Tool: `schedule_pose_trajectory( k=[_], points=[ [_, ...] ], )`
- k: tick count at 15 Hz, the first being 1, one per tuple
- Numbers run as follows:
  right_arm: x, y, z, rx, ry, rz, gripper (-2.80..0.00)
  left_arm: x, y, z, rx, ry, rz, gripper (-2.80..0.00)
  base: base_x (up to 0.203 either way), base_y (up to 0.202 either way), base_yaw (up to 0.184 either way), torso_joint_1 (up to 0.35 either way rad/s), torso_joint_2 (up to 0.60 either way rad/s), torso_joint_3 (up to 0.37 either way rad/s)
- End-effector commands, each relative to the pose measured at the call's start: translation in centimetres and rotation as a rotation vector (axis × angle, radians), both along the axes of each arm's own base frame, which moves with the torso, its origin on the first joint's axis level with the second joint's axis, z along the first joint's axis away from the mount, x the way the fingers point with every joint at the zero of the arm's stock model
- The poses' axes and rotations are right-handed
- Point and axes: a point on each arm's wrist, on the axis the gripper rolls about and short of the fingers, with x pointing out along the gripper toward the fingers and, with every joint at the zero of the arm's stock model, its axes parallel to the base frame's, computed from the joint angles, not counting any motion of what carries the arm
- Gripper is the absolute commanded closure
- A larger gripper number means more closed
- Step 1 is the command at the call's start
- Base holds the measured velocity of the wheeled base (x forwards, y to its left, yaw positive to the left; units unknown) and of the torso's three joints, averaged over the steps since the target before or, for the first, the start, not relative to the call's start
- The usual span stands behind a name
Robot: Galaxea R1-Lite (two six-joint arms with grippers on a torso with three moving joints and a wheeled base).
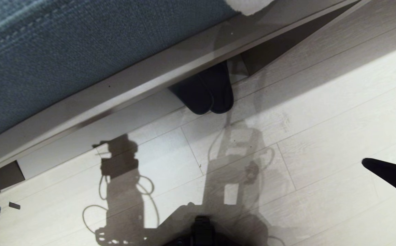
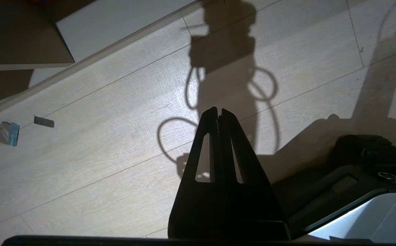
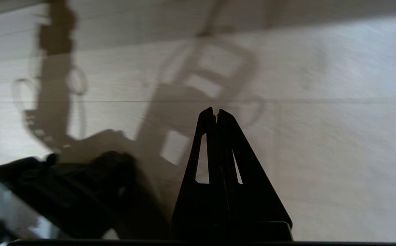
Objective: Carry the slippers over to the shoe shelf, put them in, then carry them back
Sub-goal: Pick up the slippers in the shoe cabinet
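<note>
1. The slippers (image 1: 207,93) lie side by side, touching, on the pale plank floor (image 1: 321,112). Their rounded toes poke out toward 6 o'clock in the head view, and their heels are tucked under the lip of the taupe bench (image 1: 123,89).
2. Their long axis runs roughly 12 to 6, tilted slightly toward 11.
3. From the right gripper (image 1: 367,163) the pair lies at about 10 o'clock, well apart. This is the nearer gripper seen there, its tip pointing that way.
4. Its fingers are pressed together and grasp nothing, so I judge they must part before any grasp.
5. The left gripper (image 2: 217,112), likewise clenched on nothing, hangs over bare floor.
6. The slippers look soft, matte and dark in shadow. The bench edge is smooth laminate, with a coarse blue woven cushion (image 1: 65,44) above it.
</note>
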Motion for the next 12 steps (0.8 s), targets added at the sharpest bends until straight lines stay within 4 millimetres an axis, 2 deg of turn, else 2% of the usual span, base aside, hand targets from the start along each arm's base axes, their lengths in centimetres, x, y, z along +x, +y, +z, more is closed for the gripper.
schedule_pose_trajectory(
  k=[1, 5, 8, 10, 12],
  points=[
    [3.7, 1.8, -0.3, -0.004, 0.084, 0.146, 0.00, 0.0, 0.0, 0.0, -0.001, 0.000, 0.001, 0.00, 0.000, 0.000, 0.000, 0.000, 0.00, 0.000],
    [7.2, 6.1, 2.1, 0.017, 0.014, 0.352, 0.00, 0.0, 0.0, 0.0, 0.002, 0.000, 0.001, 0.00, 0.000, 0.000, 0.000, 0.000, 0.00, 0.000],
    [9.7, 8.9, 1.8, 0.019, 0.024, 0.366, 0.00, 0.0, 0.0, 0.0, 0.002, 0.002, 0.000, 0.00, 0.000, 0.000, 0.000, 0.000, 0.00, 0.000],
    [10.1, 11.2, 1.7, 0.033, 0.012, 0.387, 0.00, 0.0, 0.0, 0.0, 0.001, 0.000, 0.000, 0.00, 0.000, 0.000, 0.000, 0.000, 0.00, 0.000],
    [10.9, 13.1, 1.4, 0.032, 0.025, 0.325, 0.00, 0.0, 0.0, 0.0, 0.002, 0.002, 0.000, 0.00, 0.000, 0.000, 0.000, 0.000, 0.00, 0.000]
  ],
)
